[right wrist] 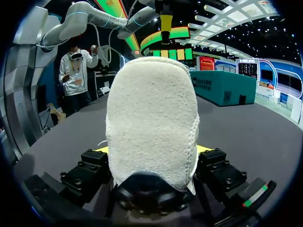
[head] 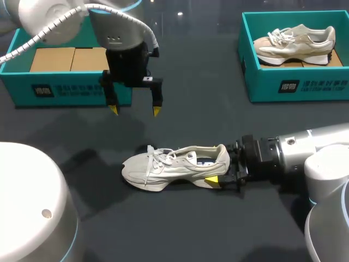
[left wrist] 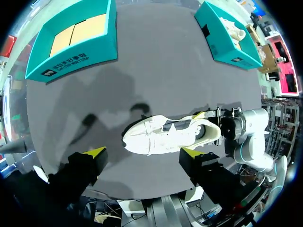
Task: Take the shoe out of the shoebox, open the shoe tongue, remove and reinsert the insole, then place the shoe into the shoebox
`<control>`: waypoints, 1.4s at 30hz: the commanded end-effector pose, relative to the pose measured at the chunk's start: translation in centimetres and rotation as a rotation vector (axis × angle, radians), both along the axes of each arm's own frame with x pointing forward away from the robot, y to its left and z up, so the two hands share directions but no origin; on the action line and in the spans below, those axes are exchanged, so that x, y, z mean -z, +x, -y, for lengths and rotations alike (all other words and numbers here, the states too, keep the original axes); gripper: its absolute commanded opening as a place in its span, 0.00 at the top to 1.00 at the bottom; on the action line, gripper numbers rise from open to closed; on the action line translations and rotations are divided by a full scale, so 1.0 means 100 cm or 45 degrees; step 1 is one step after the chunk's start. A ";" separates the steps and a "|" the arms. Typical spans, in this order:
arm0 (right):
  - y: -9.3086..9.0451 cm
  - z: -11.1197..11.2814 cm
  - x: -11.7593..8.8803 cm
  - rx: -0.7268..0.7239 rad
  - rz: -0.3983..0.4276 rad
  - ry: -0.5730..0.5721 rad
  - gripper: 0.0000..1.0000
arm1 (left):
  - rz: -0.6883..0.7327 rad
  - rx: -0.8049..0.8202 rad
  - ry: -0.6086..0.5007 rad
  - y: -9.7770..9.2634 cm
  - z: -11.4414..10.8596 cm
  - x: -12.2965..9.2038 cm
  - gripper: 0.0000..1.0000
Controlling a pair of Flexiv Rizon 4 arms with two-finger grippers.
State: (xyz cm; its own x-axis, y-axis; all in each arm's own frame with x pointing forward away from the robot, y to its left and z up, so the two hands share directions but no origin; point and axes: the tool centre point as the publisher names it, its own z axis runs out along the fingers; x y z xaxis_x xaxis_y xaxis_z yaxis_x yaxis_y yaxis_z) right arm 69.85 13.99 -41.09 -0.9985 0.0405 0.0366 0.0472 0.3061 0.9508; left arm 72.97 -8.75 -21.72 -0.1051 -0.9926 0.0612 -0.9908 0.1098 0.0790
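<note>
the white shoe [head: 174, 166] stands on its sole mid-table [head: 218, 120], toe pointing left. the right gripper [head: 222, 170] is clamped on its heel from both sides. the left gripper [head: 134, 111] hangs above the table, far of the shoe and just in front of the left teal shoebox [head: 65, 90], fingers spread wide, gripping nothing

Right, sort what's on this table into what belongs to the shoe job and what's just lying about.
For the job:
- shoe lying on the table
- right tool, clamped on its heel
- left tool, open above the table
- left shoebox, no shoe in it, likely this shoe's box

Lying about:
- right shoebox
- second shoe inside it
</note>
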 end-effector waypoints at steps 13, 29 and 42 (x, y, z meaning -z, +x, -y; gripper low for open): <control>0.001 -0.003 0.001 0.001 0.000 -0.004 1.00 | -0.030 0.044 0.005 -0.019 0.029 0.006 0.00; 0.001 -0.003 0.001 0.001 0.000 -0.004 1.00 | -0.137 0.013 0.162 -0.045 0.096 0.054 0.00; 0.001 -0.003 0.001 0.001 0.000 -0.004 1.00 | -0.148 -0.129 0.294 -0.057 0.120 0.092 0.00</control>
State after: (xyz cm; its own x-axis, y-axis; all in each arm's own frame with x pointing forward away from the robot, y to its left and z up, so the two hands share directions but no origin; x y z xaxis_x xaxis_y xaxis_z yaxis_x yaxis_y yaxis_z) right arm 69.85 14.00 -41.09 -0.9985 0.0404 0.0366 0.0472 0.3061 0.9508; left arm 67.25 -19.39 -30.06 -0.0034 -0.9937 -0.1118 -0.9786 -0.0197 0.2047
